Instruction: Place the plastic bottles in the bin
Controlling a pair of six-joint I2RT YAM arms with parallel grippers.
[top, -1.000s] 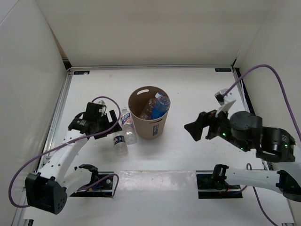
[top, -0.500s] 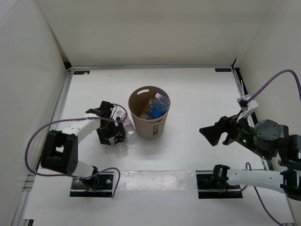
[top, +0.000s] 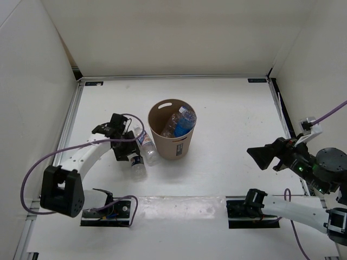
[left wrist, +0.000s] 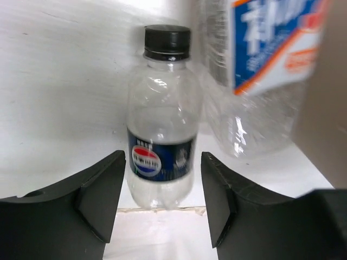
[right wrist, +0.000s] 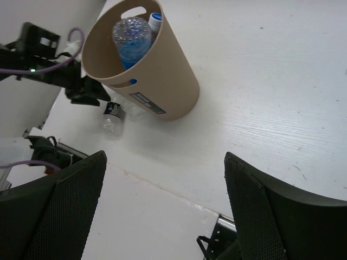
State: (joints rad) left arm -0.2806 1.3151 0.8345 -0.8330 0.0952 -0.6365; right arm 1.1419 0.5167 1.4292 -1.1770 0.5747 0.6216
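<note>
A small clear bottle with a dark label (left wrist: 161,157) and a black cap lies on the table left of the bin (top: 172,142). My left gripper (left wrist: 162,165) straddles its lower body, jaws open with thin gaps on both sides; from above, the left gripper (top: 130,155) sits over that dark-label bottle (top: 139,167). A bigger bottle with a blue and orange label (left wrist: 260,70) lies beside it against the bin wall (left wrist: 332,108). Two blue-tinted bottles (top: 179,122) rest inside the bin. My right gripper (right wrist: 164,162) hangs open and empty, far right of the bin (right wrist: 157,81).
White walls close in the table on the left, back and right. A pale board (top: 179,208) and two arm bases (top: 246,208) line the near edge. A purple cable (top: 38,173) loops off the left arm.
My left gripper came down onto the dark-label bottle and its jaws narrowed around it. The right arm pulled back to the right, away from the bin.
</note>
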